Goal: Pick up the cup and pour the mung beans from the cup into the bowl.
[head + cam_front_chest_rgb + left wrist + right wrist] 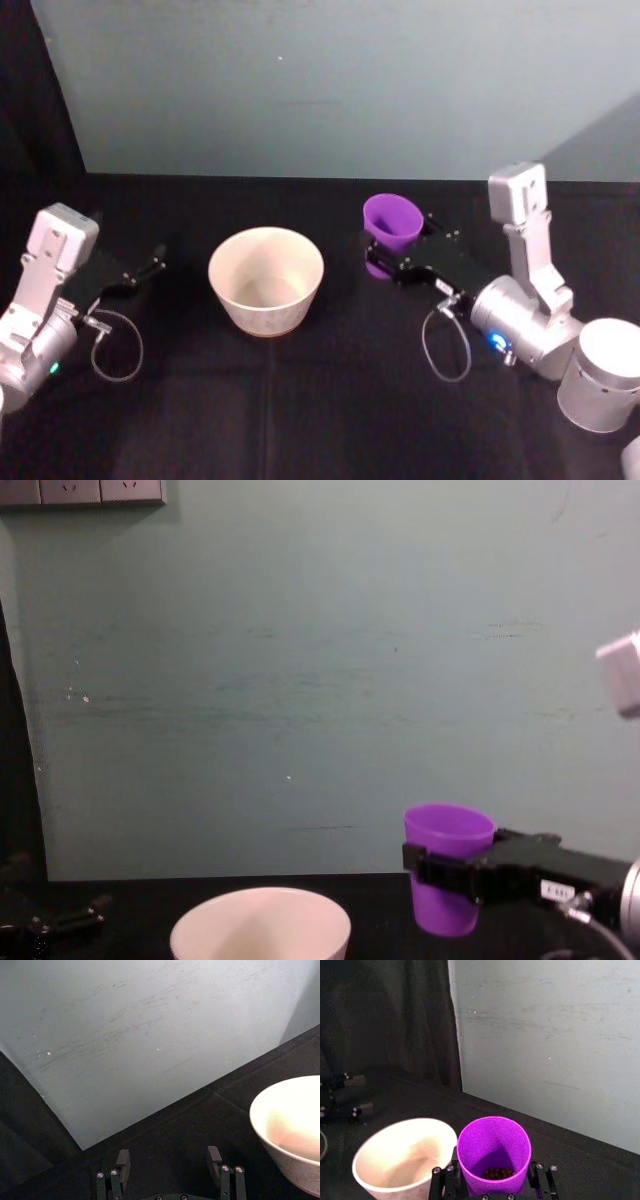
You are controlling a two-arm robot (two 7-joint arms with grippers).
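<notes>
Right wrist view: right gripper point(492, 1175) clamps the cup point(492, 1147), mung beans point(496, 1173) inside; bowl point(400, 1155) beside its fingers point(540, 1179) empty. Left gripper point(169, 1156) fingers apart; pouring not yet done.

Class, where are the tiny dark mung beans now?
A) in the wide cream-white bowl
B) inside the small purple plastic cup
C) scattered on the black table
B: the mung beans lie inside the upright purple plastic cup, held by the right gripper beside the cream-white bowl; the left gripper rests open left of it.
</notes>
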